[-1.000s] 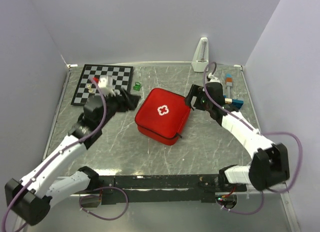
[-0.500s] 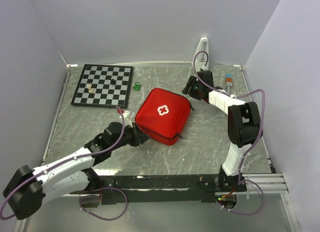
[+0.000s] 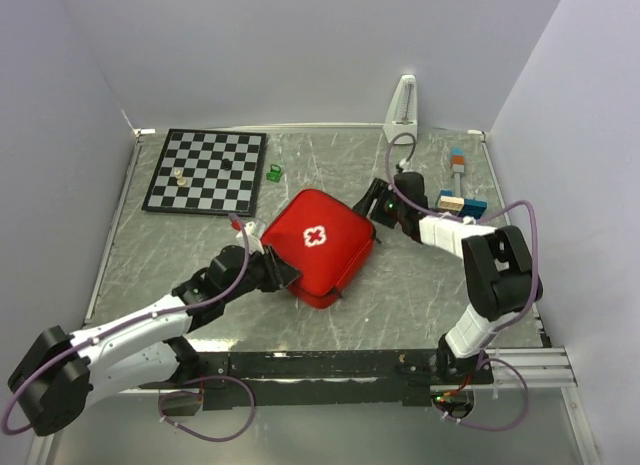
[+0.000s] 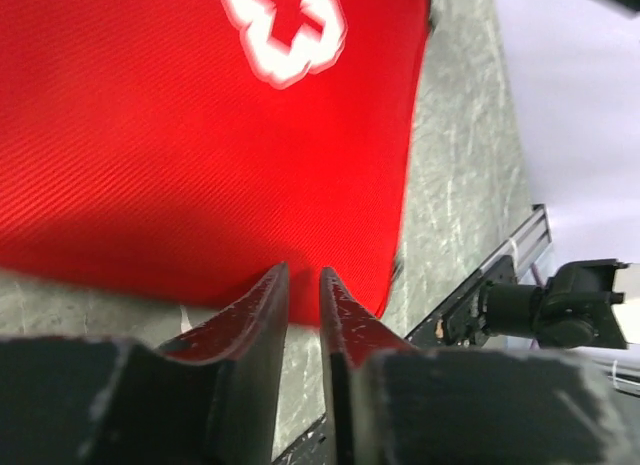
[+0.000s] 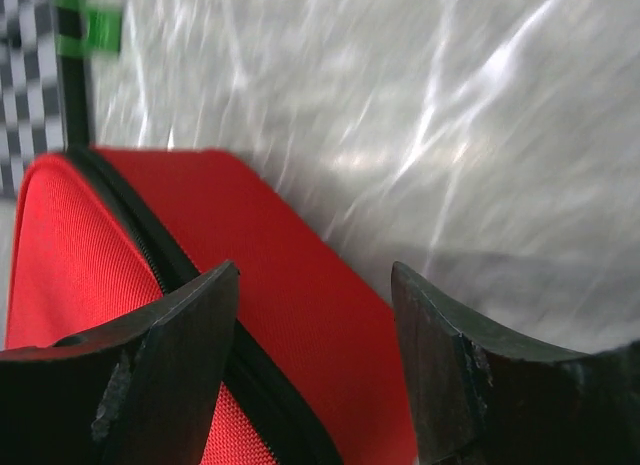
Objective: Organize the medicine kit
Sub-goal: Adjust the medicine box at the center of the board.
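The red medicine kit (image 3: pixel 318 243), zipped shut with its white cross up, lies tilted at the table's middle. My left gripper (image 3: pixel 288 275) is at its near-left edge. In the left wrist view the left gripper (image 4: pixel 302 277) is nearly shut, with only a thin slit and nothing seen in it, its tips against the kit's (image 4: pixel 200 135) rim. My right gripper (image 3: pixel 378 205) is at the far-right corner. In the right wrist view the right gripper (image 5: pixel 315 275) stands wide across the kit's (image 5: pixel 300 285) side wall, one finger on each side of the black zipper (image 5: pixel 150 245).
A black-and-white chessboard (image 3: pixel 207 171) with a few small pieces lies at the back left, a green piece (image 3: pixel 274 171) beside it. A white metronome-like object (image 3: pixel 403 110) stands at the back wall. Coloured blocks (image 3: pixel 460 185) lie at the back right.
The left arm came from the chessboard to the kit's near-left edge and its jaws closed. The right gripper narrowed onto the far-right corner. The kit has shifted left and tilted.
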`<state>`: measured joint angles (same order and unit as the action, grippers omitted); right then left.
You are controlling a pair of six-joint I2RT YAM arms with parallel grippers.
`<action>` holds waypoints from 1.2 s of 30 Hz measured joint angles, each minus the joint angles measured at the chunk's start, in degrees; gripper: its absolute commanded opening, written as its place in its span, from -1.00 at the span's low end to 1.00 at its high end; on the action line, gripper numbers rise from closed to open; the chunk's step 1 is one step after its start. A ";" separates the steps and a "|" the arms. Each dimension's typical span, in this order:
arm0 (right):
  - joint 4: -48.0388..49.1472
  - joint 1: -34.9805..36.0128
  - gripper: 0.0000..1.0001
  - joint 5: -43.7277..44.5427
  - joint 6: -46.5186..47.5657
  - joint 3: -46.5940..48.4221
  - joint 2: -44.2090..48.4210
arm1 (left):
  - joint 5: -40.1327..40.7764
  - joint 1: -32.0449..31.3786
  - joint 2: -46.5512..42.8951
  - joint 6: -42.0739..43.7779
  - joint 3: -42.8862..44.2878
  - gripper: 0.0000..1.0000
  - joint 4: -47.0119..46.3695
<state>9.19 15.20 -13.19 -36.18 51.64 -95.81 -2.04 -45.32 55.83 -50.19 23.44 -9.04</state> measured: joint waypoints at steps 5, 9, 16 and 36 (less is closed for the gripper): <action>-0.76 6.01 0.47 0.63 -0.33 -4.28 4.76 | 0.61 -0.22 -6.95 -0.44 -3.61 -0.02 -0.15; -1.44 9.64 0.49 0.52 -1.53 -8.70 10.60 | 0.90 -0.31 -15.10 -0.52 -7.39 0.07 0.52; -4.76 12.04 0.66 0.22 -1.29 -11.78 17.25 | 7.30 -0.48 -26.99 -1.62 -8.33 0.10 9.57; -8.63 12.15 0.95 1.75 2.51 -12.22 19.23 | 17.99 -1.07 -31.26 -28.72 -1.25 0.54 47.21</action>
<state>0.56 27.35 -11.44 -33.67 39.42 -76.58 15.94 -46.39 24.58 -78.91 22.20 38.17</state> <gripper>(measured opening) 0.981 0.746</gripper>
